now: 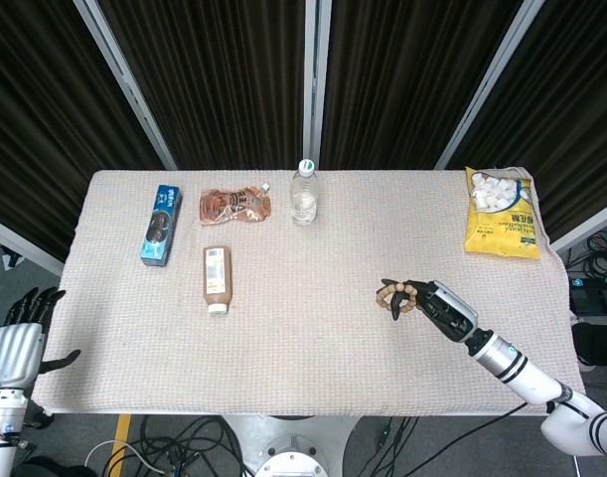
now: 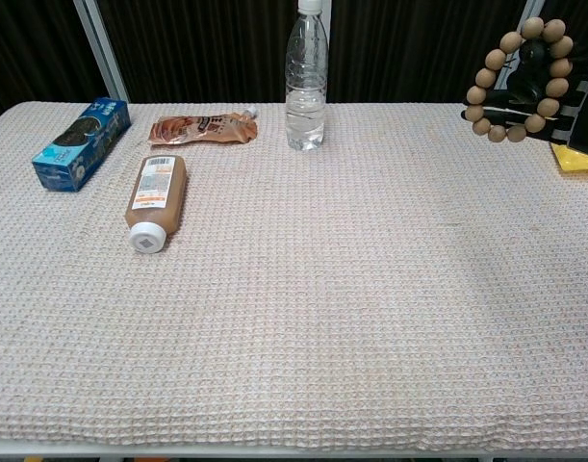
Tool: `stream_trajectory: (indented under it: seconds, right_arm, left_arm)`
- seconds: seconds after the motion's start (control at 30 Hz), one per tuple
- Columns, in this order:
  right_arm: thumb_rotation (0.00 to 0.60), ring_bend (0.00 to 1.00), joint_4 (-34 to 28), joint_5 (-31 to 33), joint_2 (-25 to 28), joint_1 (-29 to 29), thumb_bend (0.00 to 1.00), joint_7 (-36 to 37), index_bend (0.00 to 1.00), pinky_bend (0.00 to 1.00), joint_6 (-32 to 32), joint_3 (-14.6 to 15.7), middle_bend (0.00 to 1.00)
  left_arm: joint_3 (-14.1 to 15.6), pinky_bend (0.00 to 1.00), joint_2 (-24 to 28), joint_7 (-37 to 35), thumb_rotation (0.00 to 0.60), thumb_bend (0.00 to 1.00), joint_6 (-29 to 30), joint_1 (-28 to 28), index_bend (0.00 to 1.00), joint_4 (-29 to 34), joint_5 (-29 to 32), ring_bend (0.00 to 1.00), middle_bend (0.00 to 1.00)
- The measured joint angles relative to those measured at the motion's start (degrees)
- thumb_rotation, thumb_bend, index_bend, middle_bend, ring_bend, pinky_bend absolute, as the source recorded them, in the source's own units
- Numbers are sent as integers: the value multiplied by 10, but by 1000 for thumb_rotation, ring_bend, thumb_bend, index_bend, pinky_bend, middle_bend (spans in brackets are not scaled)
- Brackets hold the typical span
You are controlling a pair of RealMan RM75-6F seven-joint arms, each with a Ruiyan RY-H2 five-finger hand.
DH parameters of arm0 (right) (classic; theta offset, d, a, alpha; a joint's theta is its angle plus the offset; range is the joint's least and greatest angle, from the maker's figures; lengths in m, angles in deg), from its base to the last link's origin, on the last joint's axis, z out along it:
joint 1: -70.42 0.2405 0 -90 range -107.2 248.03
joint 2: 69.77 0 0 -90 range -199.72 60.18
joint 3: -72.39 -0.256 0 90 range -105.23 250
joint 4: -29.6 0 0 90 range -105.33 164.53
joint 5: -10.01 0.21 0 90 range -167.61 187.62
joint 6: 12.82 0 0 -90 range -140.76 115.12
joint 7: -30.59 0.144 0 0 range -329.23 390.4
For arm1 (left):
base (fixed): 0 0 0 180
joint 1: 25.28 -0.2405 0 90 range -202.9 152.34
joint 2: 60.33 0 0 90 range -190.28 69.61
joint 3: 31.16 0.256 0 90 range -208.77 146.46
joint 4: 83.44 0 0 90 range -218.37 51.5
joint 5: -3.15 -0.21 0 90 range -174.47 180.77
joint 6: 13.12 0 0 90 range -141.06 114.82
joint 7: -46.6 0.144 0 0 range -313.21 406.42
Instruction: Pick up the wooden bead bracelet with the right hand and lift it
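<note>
The wooden bead bracelet (image 1: 396, 298) (image 2: 517, 82) is a ring of round tan beads. It hangs in the air above the beige table cloth (image 1: 313, 328), held by my black right hand (image 1: 434, 304) (image 2: 553, 89), whose fingers pass through the ring. That hand sits over the right half of the table; in the chest view it is cut off at the right edge. My left hand (image 1: 20, 338) hangs off the table's left front corner with its fingers apart and nothing in it.
A clear water bottle (image 1: 303, 193) stands at the back centre. A brown pouch (image 1: 234, 205), a brown bottle (image 1: 216, 279) lying down and a blue box (image 1: 160, 224) are at the left. A yellow snack bag (image 1: 501, 212) lies at the back right.
</note>
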State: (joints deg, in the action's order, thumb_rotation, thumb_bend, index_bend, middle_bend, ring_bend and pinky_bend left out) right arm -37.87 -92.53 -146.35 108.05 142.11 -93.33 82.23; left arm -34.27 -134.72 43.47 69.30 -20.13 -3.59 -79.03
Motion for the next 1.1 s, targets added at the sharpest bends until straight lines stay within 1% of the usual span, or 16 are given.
stream_trajectory:
  seconds: [0.17, 0.23, 0.33, 0.43, 0.47, 0.5, 0.53, 0.6, 0.67, 0.73, 0.8, 0.83, 0.87, 0.97, 1.03, 1.1]
  right_arm:
    - [330, 137, 5, -3, -1, -1, 1000, 0, 359, 0, -3, 3, 449]
    - [351, 129, 8, -3, -3, -2, 1000, 4, 325, 0, -3, 4, 437]
    - [416, 121, 14, -3, -6, -3, 1000, 15, 275, 0, -5, 5, 430]
    - [529, 120, 19, -2, -9, -3, 1000, 34, 257, 0, -7, 6, 429]
    - [530, 120, 20, -2, -11, -3, 1000, 41, 254, 0, -8, 6, 429]
    - [512, 120, 22, -2, -13, -4, 1000, 49, 253, 0, -9, 6, 429]
    - [483, 120, 25, -1, -16, -4, 1000, 60, 251, 0, -11, 6, 429]
    - [399, 120, 32, 2, -23, -6, 1000, 74, 250, 0, -13, 5, 430]
    - [348, 120, 40, 5, -31, -7, 974, 80, 249, 0, -14, 4, 430]
    - [323, 120, 45, 7, -35, -8, 837, 87, 246, 0, -13, 3, 430]
    - [311, 120, 52, 9, -40, -8, 700, 93, 245, 0, -11, 2, 430]
    - [307, 120, 55, 10, -42, -7, 651, 96, 244, 0, -9, 2, 430]
    - [306, 120, 56, 11, -43, -7, 565, 97, 244, 0, -7, 2, 430]
    - [308, 121, 58, 17, -45, -6, 412, 93, 243, 0, 3, 1, 430]
    - [308, 121, 57, 21, -45, -7, 221, 82, 242, 0, 11, 1, 430]
    - [306, 122, 55, 26, -44, -7, 60, 71, 242, 0, 21, 1, 432]
  left_arm:
    - [1, 117, 0, 0, 600, 0, -1, 0, 140, -1, 0, 0, 99]
    - [1, 117, 0, 1, 600, 0, -2, 0, 140, -1, 0, 0, 99]
    - [0, 117, 0, 4, 600, 0, -3, 1, 140, 0, 1, 0, 99]
    - [0, 117, 1, 5, 600, 0, -5, 3, 140, 2, 1, 0, 99]
    - [0, 117, 1, 6, 600, 0, -5, 3, 140, 3, 1, 0, 99]
    - [-1, 117, 2, 6, 600, 0, -4, 3, 140, 3, 1, 0, 99]
    - [-1, 117, 2, 7, 600, 0, -4, 3, 140, 4, 2, 0, 99]
    - [-1, 117, 2, 7, 600, 0, -5, 3, 140, 5, 2, 0, 99]
    - [-1, 117, 3, 8, 600, 0, -6, 3, 140, 6, 3, 0, 99]
    - [-1, 117, 4, 9, 600, 0, -7, 3, 140, 7, 4, 0, 99]
    - [0, 117, 4, 10, 600, 0, -7, 3, 140, 8, 4, 0, 99]
    - [-1, 117, 5, 11, 600, 0, -7, 4, 140, 9, 4, 0, 99]
    - [-1, 117, 5, 12, 600, 0, -7, 4, 140, 10, 4, 0, 99]
    - [0, 117, 5, 13, 600, 0, -7, 4, 140, 11, 2, 0, 100]
    - [1, 117, 6, 14, 600, 0, -7, 4, 140, 12, 2, 0, 100]
    - [1, 117, 6, 14, 600, 0, -7, 4, 140, 13, 2, 0, 99]
